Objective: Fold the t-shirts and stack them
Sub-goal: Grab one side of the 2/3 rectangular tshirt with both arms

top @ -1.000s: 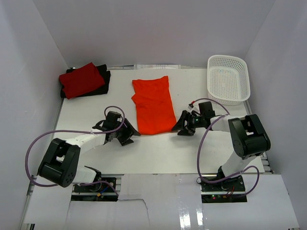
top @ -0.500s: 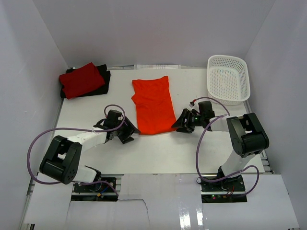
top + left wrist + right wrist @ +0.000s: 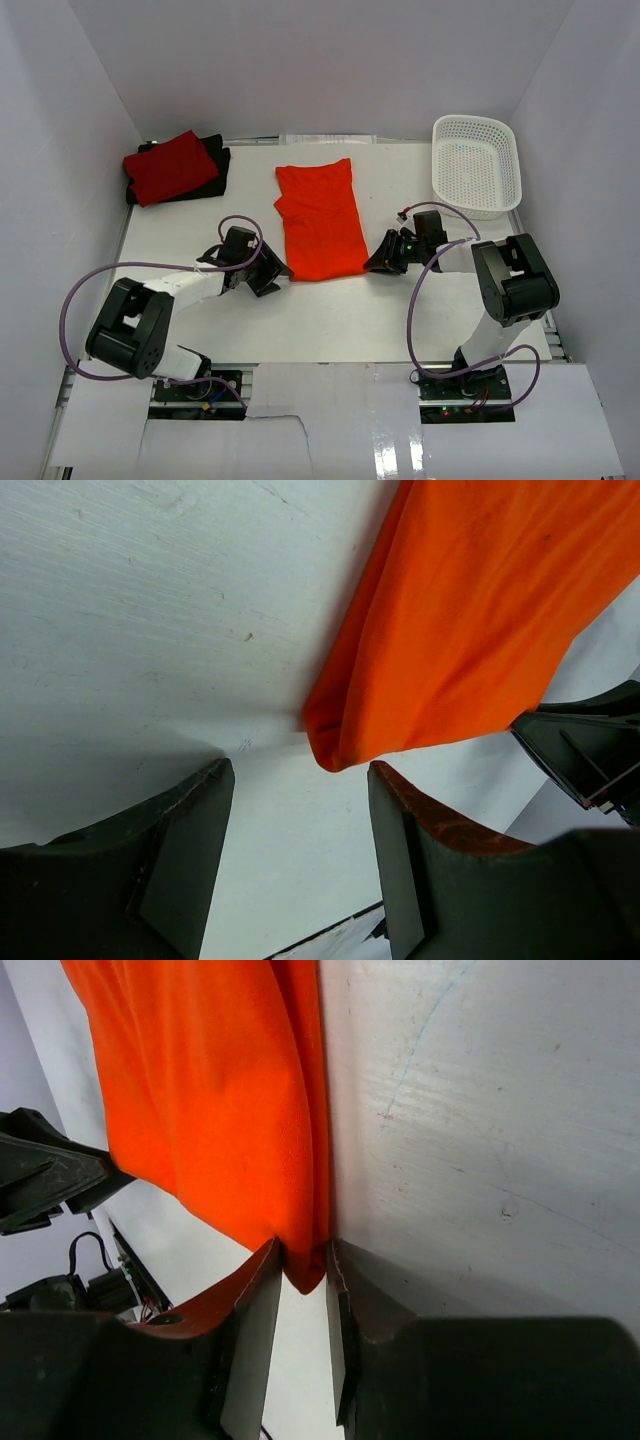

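Cloth: orange t-shirt (image 3: 320, 225), soft, on white counter (image 3: 330, 310).
Corner is pinched by right tool (image 3: 302, 1252); left tool (image 3: 298, 772) is held apart.

White arms (image 3: 178, 290), black joints (image 3: 125, 335), purple cables (image 3: 63, 320)

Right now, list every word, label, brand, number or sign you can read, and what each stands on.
None can be read. The orange t-shirt, the red t-shirt, the black t-shirt under it, the white basket and the table carry no lettering in any view. Scratches on the table in the wrist views are marks, not writing.
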Robot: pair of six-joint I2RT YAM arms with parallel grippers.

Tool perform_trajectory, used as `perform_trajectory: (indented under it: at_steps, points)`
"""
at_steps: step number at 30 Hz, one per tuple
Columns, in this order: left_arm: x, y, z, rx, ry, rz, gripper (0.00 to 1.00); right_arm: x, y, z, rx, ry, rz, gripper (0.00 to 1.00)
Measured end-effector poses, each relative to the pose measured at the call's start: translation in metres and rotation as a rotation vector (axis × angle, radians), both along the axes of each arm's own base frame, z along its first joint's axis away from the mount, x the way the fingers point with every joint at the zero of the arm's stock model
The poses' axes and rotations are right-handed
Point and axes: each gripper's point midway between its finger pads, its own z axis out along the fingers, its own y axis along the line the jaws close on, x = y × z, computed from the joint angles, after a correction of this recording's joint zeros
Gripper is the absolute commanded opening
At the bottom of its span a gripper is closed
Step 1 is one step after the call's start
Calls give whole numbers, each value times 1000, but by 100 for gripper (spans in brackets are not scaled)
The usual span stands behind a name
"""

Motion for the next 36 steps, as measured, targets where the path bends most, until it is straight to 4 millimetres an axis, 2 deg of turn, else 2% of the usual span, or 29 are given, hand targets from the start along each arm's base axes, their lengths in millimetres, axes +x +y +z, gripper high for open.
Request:
perform_trajectory:
  at_steps: [4, 8, 10, 12, 16, 20, 24, 28, 31, 35, 36]
  points:
    - [1, 0, 0, 1, -3, -2, 67, 0, 0, 0, -2, -2, 5, 29]
    - [4, -2, 0, -1, -7, -3, 67, -1, 1, -4, 0, 10, 12, 13]
    - [5, -2, 0, -2, -10, -3, 66, -1, 2, -5, 4, 17, 16, 9]
    - [6, -2, 0, -2, -12, -3, 66, -1, 2, -5, 8, 20, 19, 8]
    - [8, -4, -2, -6, -12, -3, 54, -2, 3, -5, 9, 21, 21, 8]
    - [10, -6, -6, -15, -11, -7, 47, -2, 3, -5, 9, 21, 21, 8]
    - [12, -12, -8, -38, -11, -21, 44, -2, 3, -5, 9, 21, 21, 8]
    - [14, -18, -11, -58, -7, -42, 34, -2, 3, -6, 10, 23, 22, 8]
    - [14, -21, -14, -63, -3, -58, 15, -2, 3, -6, 12, 23, 24, 8]
    - [13, -24, -14, -71, -7, -72, 0, -2, 3, -6, 11, 22, 25, 8]
    - [13, -24, -13, -73, -7, -74, 0, -2, 3, -6, 12, 22, 26, 8]
